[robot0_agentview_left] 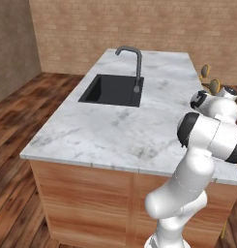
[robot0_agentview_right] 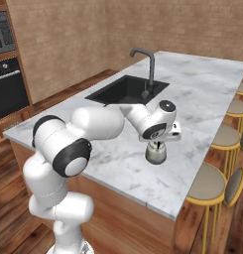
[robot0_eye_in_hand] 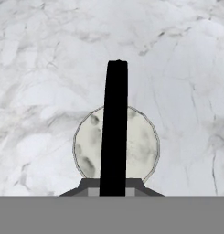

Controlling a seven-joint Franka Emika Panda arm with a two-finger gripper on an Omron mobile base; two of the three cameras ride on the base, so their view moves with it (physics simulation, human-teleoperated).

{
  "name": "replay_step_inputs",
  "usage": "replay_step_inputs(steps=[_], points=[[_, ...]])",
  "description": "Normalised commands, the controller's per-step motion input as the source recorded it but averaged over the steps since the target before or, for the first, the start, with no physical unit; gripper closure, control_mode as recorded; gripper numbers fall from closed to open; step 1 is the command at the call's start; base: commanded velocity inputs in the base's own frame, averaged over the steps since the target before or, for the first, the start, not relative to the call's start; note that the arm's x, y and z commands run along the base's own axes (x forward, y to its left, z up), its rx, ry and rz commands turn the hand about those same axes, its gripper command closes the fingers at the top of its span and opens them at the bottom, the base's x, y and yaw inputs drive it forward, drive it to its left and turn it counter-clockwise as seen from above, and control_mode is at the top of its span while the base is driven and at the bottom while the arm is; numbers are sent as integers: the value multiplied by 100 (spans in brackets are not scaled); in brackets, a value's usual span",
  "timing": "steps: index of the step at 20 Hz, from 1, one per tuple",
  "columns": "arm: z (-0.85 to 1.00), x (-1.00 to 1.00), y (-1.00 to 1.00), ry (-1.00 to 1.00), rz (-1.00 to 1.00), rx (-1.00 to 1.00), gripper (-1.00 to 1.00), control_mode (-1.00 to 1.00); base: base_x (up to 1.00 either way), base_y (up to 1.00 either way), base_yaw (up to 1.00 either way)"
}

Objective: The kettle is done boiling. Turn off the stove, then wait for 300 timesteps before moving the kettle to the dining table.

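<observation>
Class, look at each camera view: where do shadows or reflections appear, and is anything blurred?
Right base view: the kettle casts no visible shadow on the dining table. Hand view: its handle is flat black and featureless, its lid mirrors the marble. Left base view: evenly lit, sharp, no glare.

The kettle [robot0_agentview_right: 155, 153] sits on the dining table [robot0_agentview_right: 207, 106] near its front edge, on the side lined with stools [robot0_agentview_right: 208, 183], directly under the gripper [robot0_agentview_right: 157, 141], whose hand hangs just above it. Farther back on the same top the sink [robot0_agentview_right: 127, 90] is sunk in, well apart from the kettle, with the faucet [robot0_agentview_right: 146, 69] rising at its rim on the side toward the stools. From above, the kettle's handle [robot0_eye_in_hand: 114, 128] runs across the middle of its lid [robot0_eye_in_hand: 141, 146]
</observation>
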Motion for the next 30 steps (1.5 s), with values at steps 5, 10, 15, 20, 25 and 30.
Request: replay_step_inputs(steps=[5, 10, 15, 20, 25, 30], points=[[-11, 2, -2, 0, 0, 0, 100, -100, 0, 0, 0], [-14, 3, 0, 0, 0, 0, 100, -100, 0, 0, 0], [-13, 3, 0, 0, 0, 0, 100, -100, 0, 0, 0], [-12, 4, 0, 0, 0, 0, -100, -100, 0, 0, 0], [-1, 0, 0, 1, 0, 0, 100, -100, 0, 0, 0], [1, -15, 1, 0, 0, 0, 100, -100, 0, 0, 0]])
